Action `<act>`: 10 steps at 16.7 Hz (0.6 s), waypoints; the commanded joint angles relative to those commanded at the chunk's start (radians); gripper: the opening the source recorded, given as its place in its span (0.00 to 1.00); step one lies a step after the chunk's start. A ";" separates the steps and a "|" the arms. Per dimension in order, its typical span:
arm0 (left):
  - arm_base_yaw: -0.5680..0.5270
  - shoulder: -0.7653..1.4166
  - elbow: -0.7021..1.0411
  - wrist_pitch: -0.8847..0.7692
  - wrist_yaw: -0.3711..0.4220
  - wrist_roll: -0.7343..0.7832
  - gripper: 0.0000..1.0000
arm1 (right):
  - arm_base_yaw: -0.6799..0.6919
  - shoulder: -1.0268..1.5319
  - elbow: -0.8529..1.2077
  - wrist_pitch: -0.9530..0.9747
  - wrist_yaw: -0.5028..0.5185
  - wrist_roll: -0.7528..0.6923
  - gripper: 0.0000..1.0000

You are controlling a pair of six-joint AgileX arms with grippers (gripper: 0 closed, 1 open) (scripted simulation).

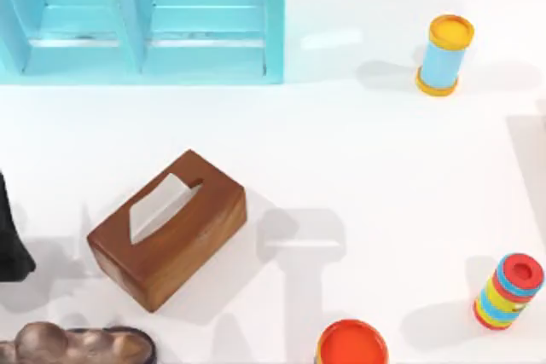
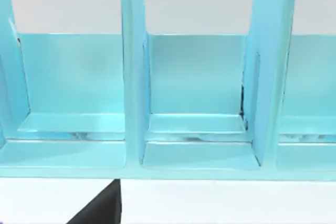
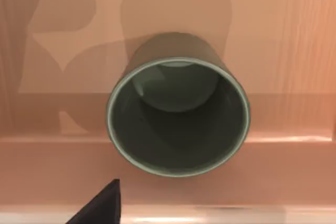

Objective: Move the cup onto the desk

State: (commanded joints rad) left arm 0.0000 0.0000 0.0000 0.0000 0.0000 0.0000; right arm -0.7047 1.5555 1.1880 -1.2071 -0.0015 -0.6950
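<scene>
While one dark fingertip (image 3: 100, 205) of my right gripper shows at the edge of the right wrist view, I cannot tell how wide its fingers stand. Beyond it the cup (image 3: 178, 114) lies on its side with its mouth toward my camera, on a peach-coloured ledge (image 3: 273, 156), untouched by me. My left arm (image 1: 10, 240) sits at the desk's (image 1: 384, 168) left edge, its fingers' spread also unclear, its camera facing the light-blue shelf unit (image 2: 131, 77). On the white desk lie a wooden tissue box (image 1: 171, 228), a blue cylinder (image 1: 444, 55), a striped cylinder (image 1: 509, 290) and an orange-topped container (image 1: 351, 345).
</scene>
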 joint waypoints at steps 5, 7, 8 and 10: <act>0.000 0.000 0.000 0.000 0.000 0.000 1.00 | 0.002 0.050 -0.149 0.200 0.000 0.003 1.00; 0.000 0.000 0.000 0.000 0.000 0.000 1.00 | 0.003 0.069 -0.206 0.280 0.000 0.004 1.00; 0.000 0.000 0.000 0.000 0.000 0.000 1.00 | 0.003 0.078 -0.229 0.310 0.000 0.004 1.00; 0.000 0.000 0.000 0.000 0.000 0.000 1.00 | 0.002 0.088 -0.254 0.343 0.000 0.003 1.00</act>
State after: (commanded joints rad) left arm 0.0000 0.0000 0.0000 0.0000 0.0000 0.0000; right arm -0.7029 1.6432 0.9342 -0.8643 -0.0015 -0.6920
